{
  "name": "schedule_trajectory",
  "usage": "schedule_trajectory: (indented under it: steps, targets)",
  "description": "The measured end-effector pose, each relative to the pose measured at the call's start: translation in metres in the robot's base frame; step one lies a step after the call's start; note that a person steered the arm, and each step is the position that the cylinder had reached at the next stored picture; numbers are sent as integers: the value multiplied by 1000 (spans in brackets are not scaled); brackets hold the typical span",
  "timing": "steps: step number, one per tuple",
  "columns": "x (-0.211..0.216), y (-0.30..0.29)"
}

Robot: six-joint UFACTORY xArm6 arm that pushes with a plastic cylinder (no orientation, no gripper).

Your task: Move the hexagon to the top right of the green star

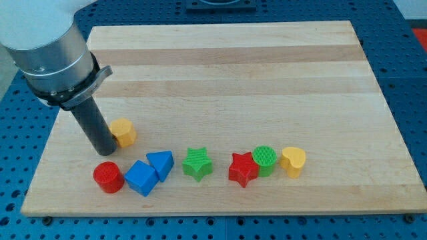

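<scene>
The yellow hexagon (124,132) lies at the view's left on the wooden board (227,60). The green star (197,163) lies near the bottom middle, to the right of and below the hexagon. My tip (105,152) stands just left of and slightly below the hexagon, touching or nearly touching its left side. The dark rod rises from there to the grey arm at the top left.
A red cylinder (108,177), a blue cube (141,178) and a blue triangle (161,164) lie below the hexagon. A red star (243,169), a green cylinder (265,160) and a yellow heart (293,162) lie right of the green star.
</scene>
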State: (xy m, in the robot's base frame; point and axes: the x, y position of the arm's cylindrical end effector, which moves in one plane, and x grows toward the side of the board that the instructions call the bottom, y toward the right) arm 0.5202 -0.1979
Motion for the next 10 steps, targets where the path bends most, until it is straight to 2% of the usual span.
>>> schedule_trajectory:
  steps: [2,4,7,9,10]
  targets:
    - [-29,-18]
    - [-31,-11]
    - [-34,123]
    - [-32,119]
    - [-18,114]
